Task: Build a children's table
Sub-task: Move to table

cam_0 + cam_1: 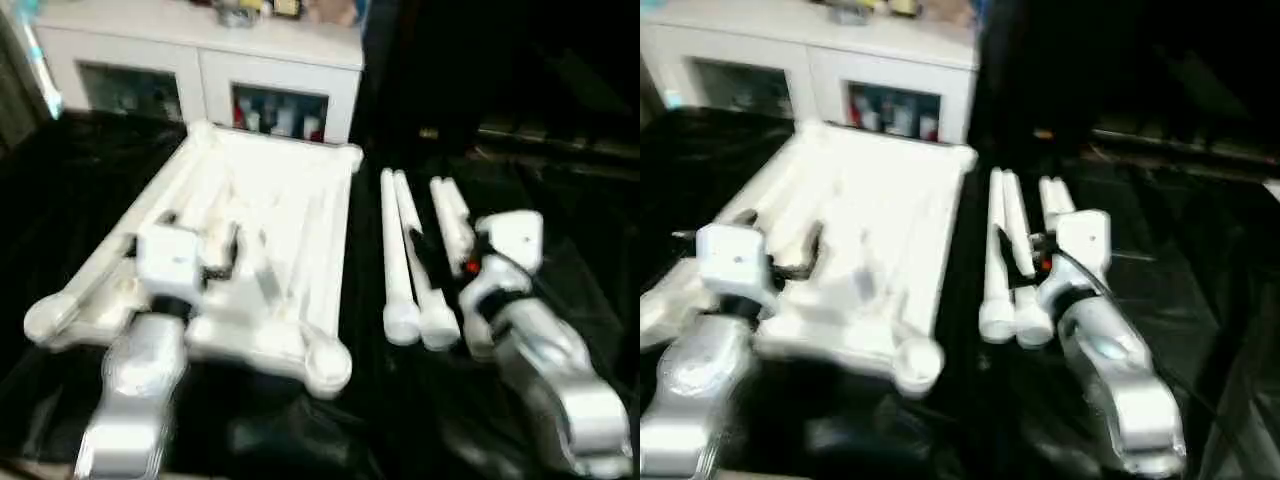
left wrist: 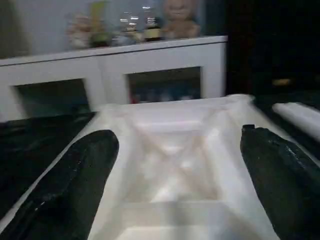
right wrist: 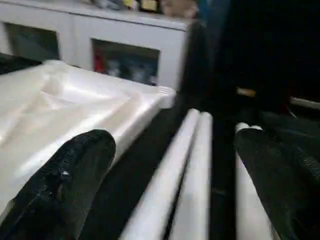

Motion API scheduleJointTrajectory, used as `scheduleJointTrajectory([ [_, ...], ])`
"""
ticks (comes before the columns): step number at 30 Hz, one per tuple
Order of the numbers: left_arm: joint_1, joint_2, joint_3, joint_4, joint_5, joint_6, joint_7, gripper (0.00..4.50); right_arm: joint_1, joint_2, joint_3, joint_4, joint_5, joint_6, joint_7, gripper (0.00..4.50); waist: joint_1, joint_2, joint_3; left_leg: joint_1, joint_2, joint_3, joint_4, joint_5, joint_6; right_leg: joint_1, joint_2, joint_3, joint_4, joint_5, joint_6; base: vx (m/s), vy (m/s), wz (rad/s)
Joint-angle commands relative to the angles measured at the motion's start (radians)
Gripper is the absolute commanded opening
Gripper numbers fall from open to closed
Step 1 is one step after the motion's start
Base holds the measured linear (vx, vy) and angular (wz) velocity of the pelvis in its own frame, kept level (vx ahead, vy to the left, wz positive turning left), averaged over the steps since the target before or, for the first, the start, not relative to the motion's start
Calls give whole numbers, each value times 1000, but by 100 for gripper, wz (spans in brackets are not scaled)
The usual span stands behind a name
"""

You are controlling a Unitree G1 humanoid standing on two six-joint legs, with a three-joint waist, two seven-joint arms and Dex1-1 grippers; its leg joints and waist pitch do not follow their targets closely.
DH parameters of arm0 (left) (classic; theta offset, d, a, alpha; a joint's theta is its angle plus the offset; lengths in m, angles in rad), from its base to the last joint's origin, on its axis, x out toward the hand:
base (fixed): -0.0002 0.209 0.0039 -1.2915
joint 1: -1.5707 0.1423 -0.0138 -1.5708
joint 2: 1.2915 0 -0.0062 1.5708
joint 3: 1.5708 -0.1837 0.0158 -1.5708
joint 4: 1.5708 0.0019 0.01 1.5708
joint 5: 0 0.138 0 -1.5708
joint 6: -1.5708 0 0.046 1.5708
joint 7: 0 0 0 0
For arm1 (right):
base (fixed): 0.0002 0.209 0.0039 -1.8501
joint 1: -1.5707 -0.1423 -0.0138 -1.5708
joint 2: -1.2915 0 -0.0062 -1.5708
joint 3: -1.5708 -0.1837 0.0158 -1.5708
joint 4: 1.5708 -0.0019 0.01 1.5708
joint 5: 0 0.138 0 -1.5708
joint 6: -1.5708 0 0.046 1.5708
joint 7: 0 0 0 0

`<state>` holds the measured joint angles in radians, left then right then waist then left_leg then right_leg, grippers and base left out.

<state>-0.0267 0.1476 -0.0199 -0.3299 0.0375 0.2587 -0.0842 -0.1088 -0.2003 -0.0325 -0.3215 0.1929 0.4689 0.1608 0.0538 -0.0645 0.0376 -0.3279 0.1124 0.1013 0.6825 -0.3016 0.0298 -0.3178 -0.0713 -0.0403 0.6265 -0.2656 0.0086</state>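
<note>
— Four legs to fit, and none is in a socket yet, as far as I can make out. The table top [image 1: 265,235] lies underside up on the black sheet [image 1: 420,420], ribs showing, with round corner sockets [image 1: 328,362] at the near end.

— Where are the legs?

— All four lie side by side on the sheet, just right of the top: two touching pairs. The long white tube [image 1: 95,275] along the top's left edge is its own rim.

— And the grippers?

— The left gripper [image 2: 175,165] hovers over the ribbed underside, fingers spread wide, nothing between them. The right gripper [image 3: 175,175] is likewise wide open and empty, poised above the loose legs, straddling the left pair.

— So the step in hand?

— Picking up a leg, I judge. The right arm needs to drop, close around one tube, then carry its end to a corner socket and press it in.

— Any containers?

— Only the white cabinet [image 1: 200,60] behind: small items sit behind its glass doors and on top, too blurred to name.
</note>
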Motion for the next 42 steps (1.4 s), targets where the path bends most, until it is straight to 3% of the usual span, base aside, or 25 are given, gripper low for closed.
scheduleJointTrajectory([
  [1,-2,15,22,-2,5,1,0,443,-5,7,16,-2,-8,0,7,450,42,-11,-43,-94,44,-15,-13,90,31,123,-163,122,-129,-150,-289,107,-8,-5],
  [2,-3,15,22,0,5,1,0,443,-5,7,16,0,-8,-1,8,450,37,13,-40,-82,59,-9,-78,170,23,103,-100,59,-110,-105,-307,107,16,2],
  [3,-5,14,23,1,5,1,-1,443,-6,7,18,0,-9,-2,10,450,22,52,-33,-35,84,-12,-151,145,43,59,-26,-7,-93,-134,-242,135,50,0],
  [4,-6,16,23,2,3,-3,-4,443,-6,4,23,1,-10,-2,14,450,2,60,-45,-6,104,-41,-156,140,70,40,8,-27,-50,-109,-204,135,50,0],
  [5,-7,18,24,0,-11,-17,-21,443,-8,-5,31,2,-12,-3,26,450,-15,73,-49,94,155,-103,-154,72,163,-52,9,-31,18,-100,-142,138,46,6],
  [6,-6,19,25,-1,-17,-21,-27,443,-8,-8,34,2,-13,-4,30,450,-22,60,-63,118,177,-134,-141,169,289,-86,-10,-21,50,-47,-64,103,5,11],
  [7,-4,25,22,-8,-35,-25,-53,443,-10,-19,42,3,-14,-6,44,450,-17,54,-59,110,177,-131,-128,269,343,-103,-21,-8,48,-10,-35,103,5,11],
  [8,0,52,9,-17,-67,-29,-120,443,-12,-39,46,0,3,-10,85,450,-6,54,-60,73,143,-105,-95,487,377,-108,-55,23,16,105,-13,55,-11,3],
  [9,8,104,-11,-29,-128,-37,-236,443,-17,-72,43,-12,45,-8,159,450,16,9,-58,-11,68,-42,-60,499,268,-43,-86,66,-34,261,-18,0,0,0],
  [10,12,148,-24,-39,-177,-21,-327,443,-19,-99,40,-24,89,9,224,450,31,-1,-58,-40,44,-18,-72,428,170,-13,-95,84,-25,399,-48,0,0,0],
  [11,15,191,-37,-47,-214,7,-406,443,-20,-133,47,-37,115,23,283,450,33,1,-64,-50,57,-22,-91,369,92,7,-89,70,-12,491,-60,4,-50,4],
  [13,10,269,-59,-54,-260,59,-531,443,-16,-207,70,-54,136,35,387,450,31,6,-57,-42,61,-18,-103,274,35,2,-71,58,-18,458,-83,-19,-51,-5],
  [14,7,292,-65,-55,-273,77,-567,443,-15,-230,78,-58,140,38,417,450,30,18,-47,-34,72,-18,-119,156,-2,0,-66,51,-30,318,-120,0,0,0],
  [16,-9,370,-91,-53,-297,113,-683,443,-14,-292,88,-60,156,48,497,450,32,34,-35,-21,93,-14,-139,-26,-42,-9,-68,47,-45,69,-193,-53,-34,2],
  [17,-16,390,-98,-46,-292,107,-708,443,-14,-308,90,-59,158,47,517,450,34,37,-31,-16,98,-10,-143,-69,-47,-13,-68,47,-51,18,-201,-62,-25,2],
  [18,-35,430,-117,-25,-281,90,-765,443,-15,-342,95,-58,168,50,561,450,30,33,-17,-18,103,-3,-157,-173,-66,-13,-67,49,-65,-123,-198,-71,-22,3],
  [19,-46,452,-127,-10,-280,77,-791,443,-15,-359,96,-56,176,51,582,450,34,35,-13,-12,105,-1,-161,-225,-80,-16,-70,51,-74,-215,-186,-71,-22,3],
  [20,-59,473,-139,12,-275,41,-827,443,-15,-378,102,-56,182,52,608,450,41,35,-15,5,107,7,-158,-259,-96,-31,-74,56,-83,-300,-173,-74,-22,8],
  [21,-76,501,-154,38,-272,6,-874,417,-14,-404,112,-57,190,54,646,450,42,32,-14,0,106,11,-160,-246,-96,-28,-74,59,-88,-324,-163,-68,-23,9],
  [24,-111,549,-187,98,-250,-53,-970,404,-6,-459,141,-73,196,62,718,450,48,30,-16,-9,112,22,-165,-195,-95,-27,-76,59,-88,-323,-142,-43,-15,4],
  [29,-166,588,-250,171,-189,-111,-1049,363,-4,-499,163,-77,191,72,758,450,50,24,-18,-13,116,25,-169,-182,-104,-33,-76,57,-89,-342,-127,0,0,0],
  [31,-197,587,-279,213,-162,-144,-1068,355,-5,-510,171,-77,187,73,770,450,50,24,-23,-14,117,28,-165,-147,-104,-32,-75,57,-81,-267,-145,0,0,0],
  [33,-226,573,-296,254,-187,-130,-1114,331,-7,-518,177,-77,185,72,782,450,51,27,-27,-15,116,31,-162,-107,-100,-30,-74,55,-70,-174,-170,0,0,0],
  [37,-285,567,-346,346,-132,-176,-1152,298,-10,-530,191,-83,183,74,787,450,51,28,-36,-18,115,35,-154,-23,-83,-23,-72,53,-56,-22,-198,0,0,0],
  [42,-311,566,-366,379,-122,-193,-1189,260,0,-540,194,-103,189,91,795,450,50,25,-38,-20,116,38,-149,12,-66,-18,-73,51,-46,71,-230,0,0,0],
])
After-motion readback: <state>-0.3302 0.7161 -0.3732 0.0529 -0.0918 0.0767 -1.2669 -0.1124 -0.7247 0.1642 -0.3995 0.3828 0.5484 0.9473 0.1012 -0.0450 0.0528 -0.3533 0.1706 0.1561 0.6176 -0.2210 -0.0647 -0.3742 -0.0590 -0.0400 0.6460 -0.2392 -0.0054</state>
